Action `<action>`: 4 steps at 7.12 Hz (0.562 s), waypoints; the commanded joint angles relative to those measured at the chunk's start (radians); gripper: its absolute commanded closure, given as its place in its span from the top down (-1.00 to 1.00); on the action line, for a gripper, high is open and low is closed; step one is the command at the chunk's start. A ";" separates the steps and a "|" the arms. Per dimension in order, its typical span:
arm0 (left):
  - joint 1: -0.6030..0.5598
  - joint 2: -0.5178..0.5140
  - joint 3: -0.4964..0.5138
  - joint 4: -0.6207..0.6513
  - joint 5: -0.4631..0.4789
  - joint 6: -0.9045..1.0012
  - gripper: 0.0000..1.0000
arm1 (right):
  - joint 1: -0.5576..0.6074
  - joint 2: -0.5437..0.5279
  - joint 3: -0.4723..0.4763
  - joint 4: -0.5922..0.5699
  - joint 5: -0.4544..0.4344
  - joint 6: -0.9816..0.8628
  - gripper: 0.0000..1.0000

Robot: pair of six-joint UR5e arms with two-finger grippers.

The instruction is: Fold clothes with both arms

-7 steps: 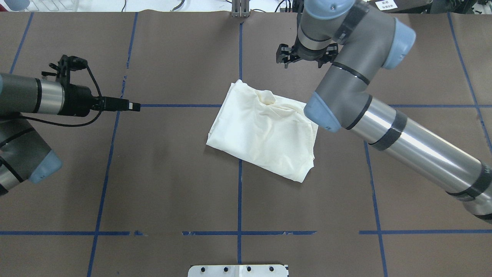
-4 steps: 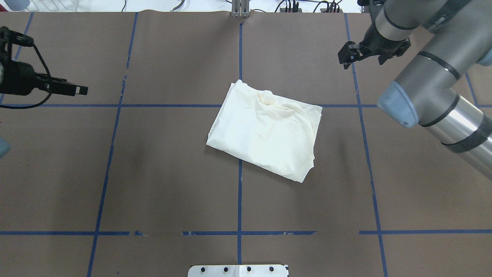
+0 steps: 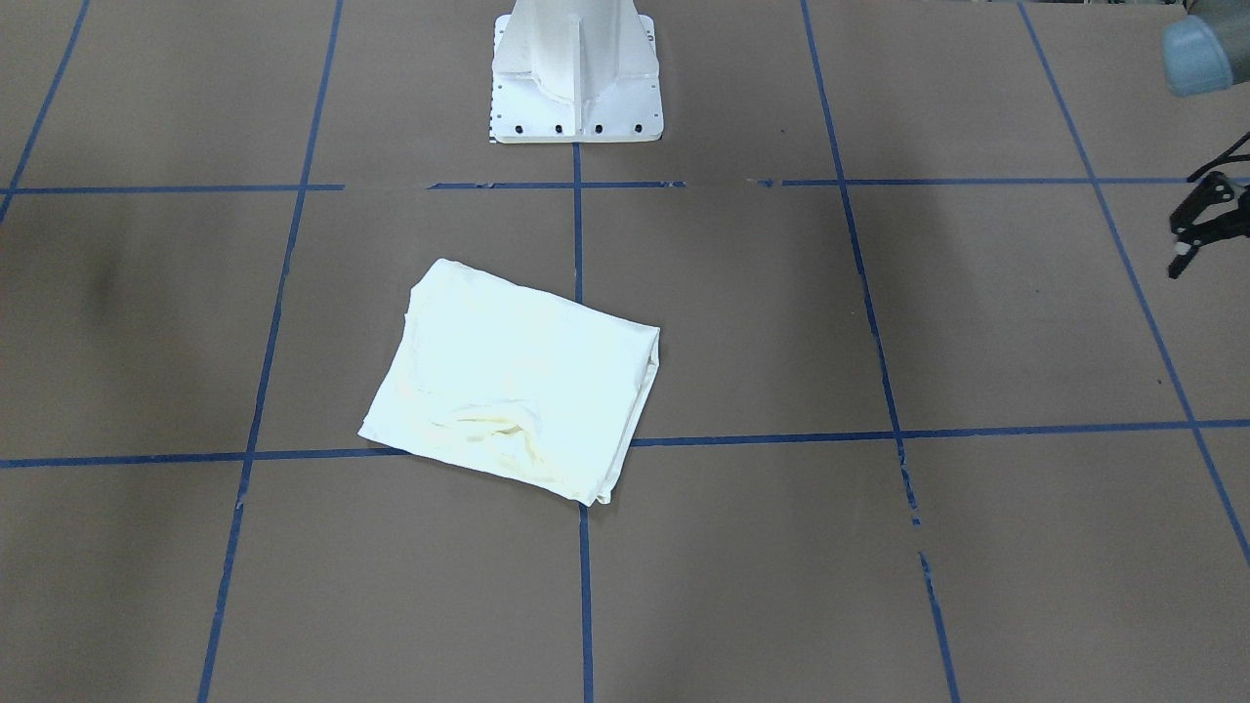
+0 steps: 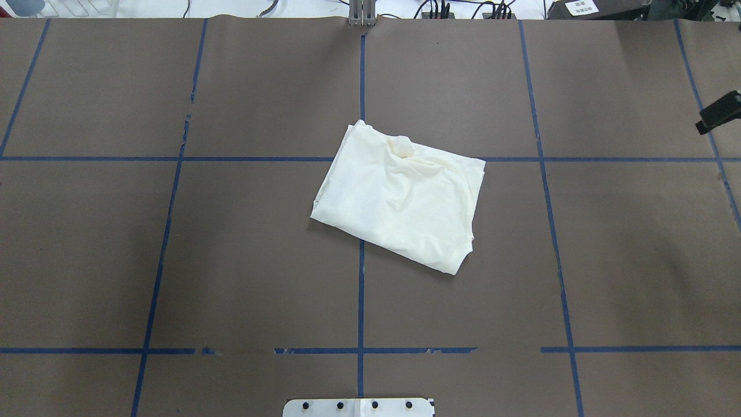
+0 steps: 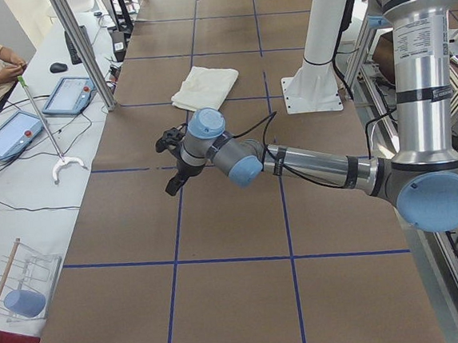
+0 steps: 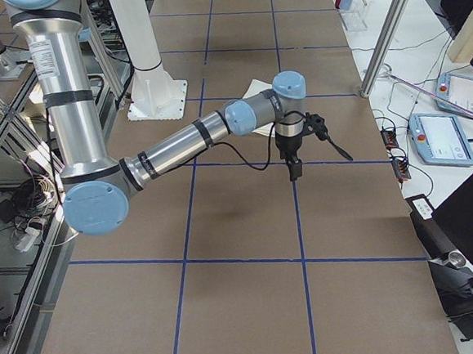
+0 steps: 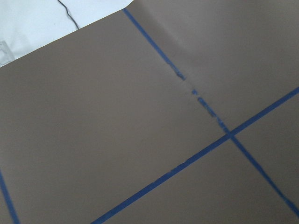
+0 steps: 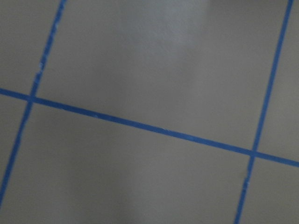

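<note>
The desk (image 4: 231, 260) is covered in brown paper and marked into squares by blue tape lines (image 4: 360, 301). A cream shirt (image 4: 399, 197), folded into a rough rectangle, lies flat near the middle. It sits askew to the grid, covering a crossing of two lines. A white base plate (image 4: 359, 407) sits at the middle of the robot's edge.

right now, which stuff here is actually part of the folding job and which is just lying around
Job:
- folded cream shirt
- left gripper
- right gripper

Lying about:
- white pedestal base
- tablets on the side bench
</note>
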 commanded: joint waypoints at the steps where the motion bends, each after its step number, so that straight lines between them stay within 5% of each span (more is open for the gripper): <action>1: -0.154 0.034 0.041 0.276 -0.022 0.141 1.00 | 0.123 -0.225 0.004 0.008 0.002 -0.265 1.00; 4: -0.226 0.122 0.094 0.360 -0.091 0.201 1.00 | 0.195 -0.308 -0.043 0.005 0.042 -0.265 1.00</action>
